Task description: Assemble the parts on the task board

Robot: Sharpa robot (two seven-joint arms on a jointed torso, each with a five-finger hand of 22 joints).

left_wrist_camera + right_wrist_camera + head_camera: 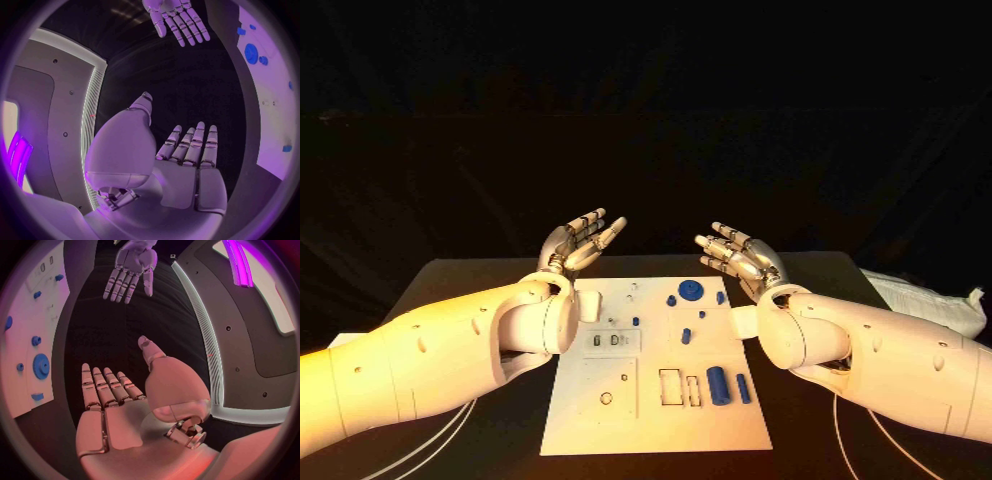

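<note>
Left robot hand: my left robot hand (pixel 581 240) hangs palm-in past the far left corner of the task board (pixel 610 425), fingers spread wide, holding nothing.
Right robot hand: my right robot hand (pixel 740 257) mirrors it off the far right corner, also spread and empty.
Parts: the parts lie on the board, well apart from both hands. A round blue gear (pixel 689 290) sits toward the far edge with smaller blue pieces near it; a thick blue peg (pixel 717 385) and a thinner blue bar (pixel 743 388) lie nearer me on the right.
Handling: I judge these pieces light, rigid and fairly smooth, likely to skid on the white plate. I would pinch the peg across its middle and take the gear by its rim.
Edges: the board's right edge runs close under my right forearm.
Open room: bare black bench (pixel 459 275) lies beyond the board and to either side, so there is space to swing inward and come down from above.
</note>
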